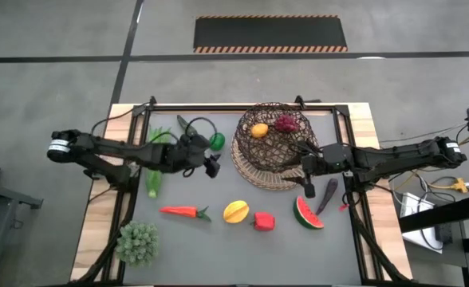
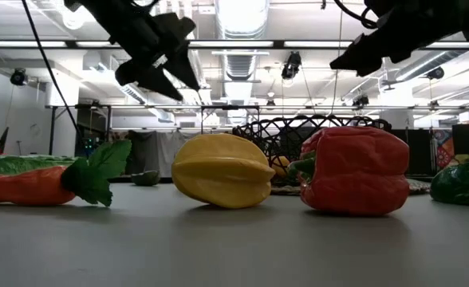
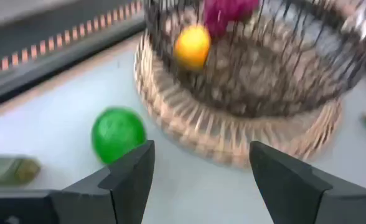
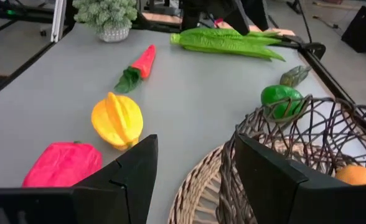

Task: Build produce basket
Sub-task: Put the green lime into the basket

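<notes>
The dark wicker basket (image 1: 270,147) stands at the far middle of the table and holds an orange (image 1: 259,131) and purple-red grapes (image 1: 286,123). My left gripper (image 1: 212,166) hangs open and empty above the table, just left of the basket and near the lime (image 3: 117,134). My right gripper (image 1: 308,188) hangs open and empty at the basket's near right rim (image 4: 282,143). The carrot (image 1: 185,211), yellow star fruit (image 1: 235,210), red pepper (image 1: 262,221), watermelon slice (image 1: 309,214) and eggplant (image 1: 328,195) lie on the near table. A long green leafy vegetable lies at the left.
A pale green leafy clump (image 1: 137,241) stands at the near left corner. A dark cucumber (image 4: 295,76) lies beyond the lime (image 4: 281,99). A raised frame (image 1: 242,108) runs around the grey mat. Open mat lies between the basket and the near row of produce.
</notes>
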Controlling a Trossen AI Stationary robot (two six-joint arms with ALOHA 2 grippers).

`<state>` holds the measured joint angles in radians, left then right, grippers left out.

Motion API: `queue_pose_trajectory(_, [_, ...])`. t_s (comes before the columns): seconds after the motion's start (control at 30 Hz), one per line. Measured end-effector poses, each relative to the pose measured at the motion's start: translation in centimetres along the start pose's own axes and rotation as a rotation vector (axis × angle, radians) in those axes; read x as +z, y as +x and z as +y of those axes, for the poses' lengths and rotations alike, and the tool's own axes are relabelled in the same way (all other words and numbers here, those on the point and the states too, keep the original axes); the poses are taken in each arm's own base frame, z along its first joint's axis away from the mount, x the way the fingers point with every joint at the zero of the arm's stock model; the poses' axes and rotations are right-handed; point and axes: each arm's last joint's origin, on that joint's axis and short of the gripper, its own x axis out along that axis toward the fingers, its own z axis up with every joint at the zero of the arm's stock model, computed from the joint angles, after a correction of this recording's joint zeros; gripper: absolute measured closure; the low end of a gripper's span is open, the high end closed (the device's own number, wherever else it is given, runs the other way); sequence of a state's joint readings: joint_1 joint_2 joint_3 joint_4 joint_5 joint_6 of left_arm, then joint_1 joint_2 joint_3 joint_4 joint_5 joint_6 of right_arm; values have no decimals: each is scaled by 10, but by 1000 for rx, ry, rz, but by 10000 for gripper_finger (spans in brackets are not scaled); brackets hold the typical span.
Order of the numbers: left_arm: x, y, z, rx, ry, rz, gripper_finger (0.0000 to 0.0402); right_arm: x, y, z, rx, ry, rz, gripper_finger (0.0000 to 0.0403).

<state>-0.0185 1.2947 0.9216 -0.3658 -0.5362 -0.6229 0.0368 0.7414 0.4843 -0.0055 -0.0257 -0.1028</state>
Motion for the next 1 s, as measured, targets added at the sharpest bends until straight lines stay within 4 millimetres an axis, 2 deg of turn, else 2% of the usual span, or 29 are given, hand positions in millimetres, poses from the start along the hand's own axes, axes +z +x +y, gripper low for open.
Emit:
queue_pose_trajectory(0.13, [14,8,9,31,-6,96,157,0,0,0,-1,0,-4,202])
queue_pose_trajectory(0.33, [22,35,21,73,-126,169,157,0,0,0,-1,-1,-2,202])
queue_pose_trajectory(0.5, [23,58,31,148,-128,211,157,0,0,0,-1,-2,-1,202])
queue_pose_trajectory(0.67, [18,76,37,186,-56,259,157,0,0,0,-1,-2,-1,202])
queue_pose_trajectory(1.0, [18,87,49,124,-64,340,157,0,0,0,0,-2,-1,202])
